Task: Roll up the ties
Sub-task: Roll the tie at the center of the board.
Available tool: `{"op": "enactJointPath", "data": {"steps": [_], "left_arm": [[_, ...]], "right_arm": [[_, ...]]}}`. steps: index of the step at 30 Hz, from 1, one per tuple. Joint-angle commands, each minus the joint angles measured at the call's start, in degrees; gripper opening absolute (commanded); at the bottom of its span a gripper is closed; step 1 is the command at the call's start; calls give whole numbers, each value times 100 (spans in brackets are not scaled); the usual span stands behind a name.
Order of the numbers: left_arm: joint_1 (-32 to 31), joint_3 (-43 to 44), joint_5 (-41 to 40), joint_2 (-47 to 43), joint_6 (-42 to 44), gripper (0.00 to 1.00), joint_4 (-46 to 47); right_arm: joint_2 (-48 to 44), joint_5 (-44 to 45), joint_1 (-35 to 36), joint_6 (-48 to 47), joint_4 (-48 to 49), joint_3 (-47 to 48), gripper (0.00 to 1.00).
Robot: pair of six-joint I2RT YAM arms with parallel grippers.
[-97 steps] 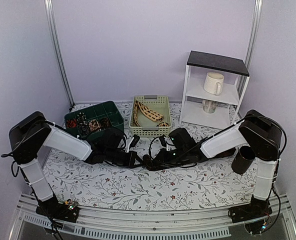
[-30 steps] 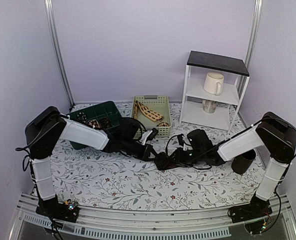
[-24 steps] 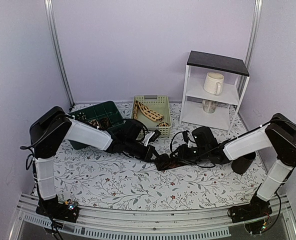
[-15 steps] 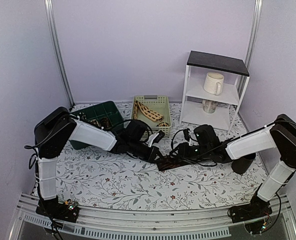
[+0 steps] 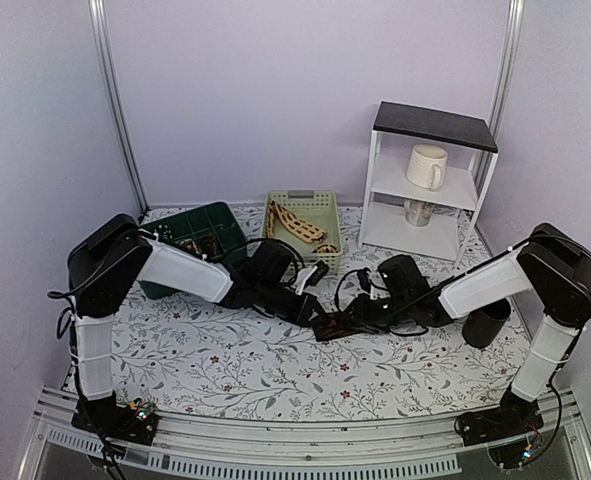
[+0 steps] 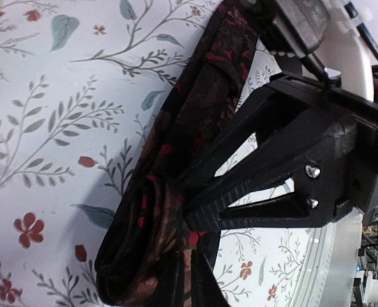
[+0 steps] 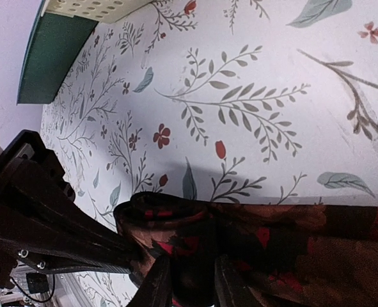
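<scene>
Dark tie [image 5: 333, 326] lies on my flowered table [image 5: 225, 372] in front of the cream basket [image 5: 297, 263], with my right gripper [image 6: 192, 212] and left gripper [image 7: 132, 254] meeting over it from either side, both pinched onto its loosely rolled, red-flecked end, as far as I can see.

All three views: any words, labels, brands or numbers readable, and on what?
No readable text in any view.
Marks on the lower mug in the shelf unit: too small to read.
Pattern on the dark tie: red shapes only, no lettering.
</scene>
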Motion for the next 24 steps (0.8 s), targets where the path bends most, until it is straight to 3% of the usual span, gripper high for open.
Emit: {"op": "enactJointPath", "data": {"steps": [1,4,13,17,24], "left_arm": [[10,-371,-499,-468,95,9,-12],[110,-843,-895,-1171,43,13,-7],[489,-2854,-1303,-2500,-403,10,369],[503,-3262,-1148,-2569,-480,0,630],[472,-3290,-1053,-2184,-519,0,860]], "right_arm": [[318,-114,76,-20,-45,234,22],[456,-66,278,123,-75,361,21],[1024,127,933,924,-70,1078,21],[1136,108,976,1171,-87,1237,21],[1111,193,974,1070,-410,1285,22]]}}
